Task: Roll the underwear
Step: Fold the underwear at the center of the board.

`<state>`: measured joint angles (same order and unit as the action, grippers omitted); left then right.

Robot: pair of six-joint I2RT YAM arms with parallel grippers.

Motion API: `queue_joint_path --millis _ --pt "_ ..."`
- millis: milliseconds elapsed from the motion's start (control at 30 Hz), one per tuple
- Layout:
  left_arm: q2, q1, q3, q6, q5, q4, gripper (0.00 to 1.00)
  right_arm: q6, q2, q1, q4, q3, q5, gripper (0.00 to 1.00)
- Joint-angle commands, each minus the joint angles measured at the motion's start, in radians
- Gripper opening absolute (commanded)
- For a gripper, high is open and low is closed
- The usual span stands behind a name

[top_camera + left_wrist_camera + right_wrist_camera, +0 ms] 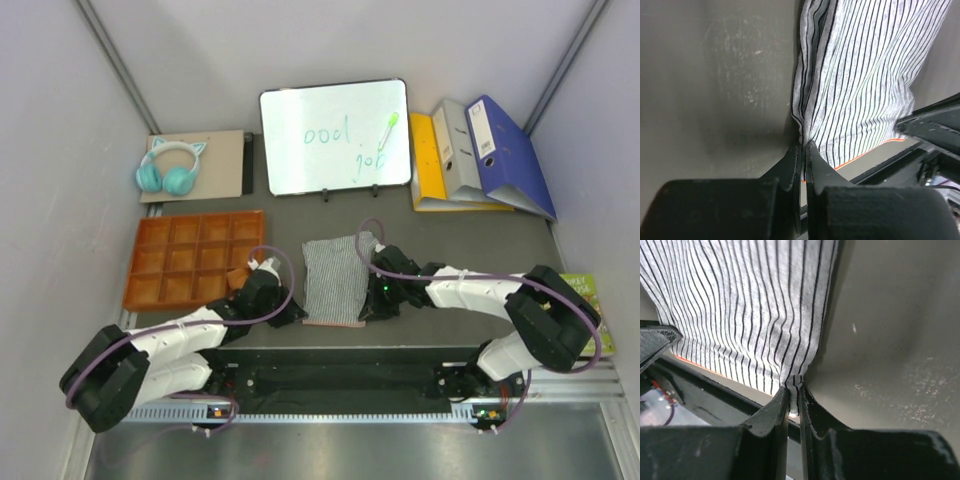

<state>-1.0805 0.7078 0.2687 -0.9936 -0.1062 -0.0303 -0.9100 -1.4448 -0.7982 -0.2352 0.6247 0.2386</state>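
The grey-and-white striped boxer shorts point(336, 279) lie flat in the middle of the table, with an orange edge showing along the near hem. My left gripper point(296, 312) is shut on the shorts' near left corner point(805, 131). My right gripper point(366, 310) is shut on the near right corner point(796, 381). In both wrist views the striped cloth point(865, 75) point(740, 310) stretches away from the pinched corners. The rust-orange briefs show only as a small piece point(240, 277) by the tray's near right corner, beside my left arm.
An orange plastic compartment tray point(194, 258) lies left of the shorts. Teal headphones point(168, 168) rest on a cardboard sheet at the back left. A whiteboard point(335, 137) stands at the back. Binders point(480, 155) lean at the back right. The table's near edge runs just below the shorts.
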Motion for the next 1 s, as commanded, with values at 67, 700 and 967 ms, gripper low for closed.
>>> queue_joint_path --millis 67,700,967 --pt "0.034 0.004 0.119 0.114 0.073 0.225 0.0 0.06 -0.025 -0.041 -0.145 0.107 -0.16 0.0" --pt "-0.144 0.07 0.371 0.204 -0.03 0.29 0.0 0.074 -0.091 -0.082 -0.193 0.179 -0.216 0.0" --pt "-0.194 0.111 0.428 0.174 0.055 0.308 0.0 0.074 -0.103 -0.082 -0.199 0.175 -0.228 0.0"
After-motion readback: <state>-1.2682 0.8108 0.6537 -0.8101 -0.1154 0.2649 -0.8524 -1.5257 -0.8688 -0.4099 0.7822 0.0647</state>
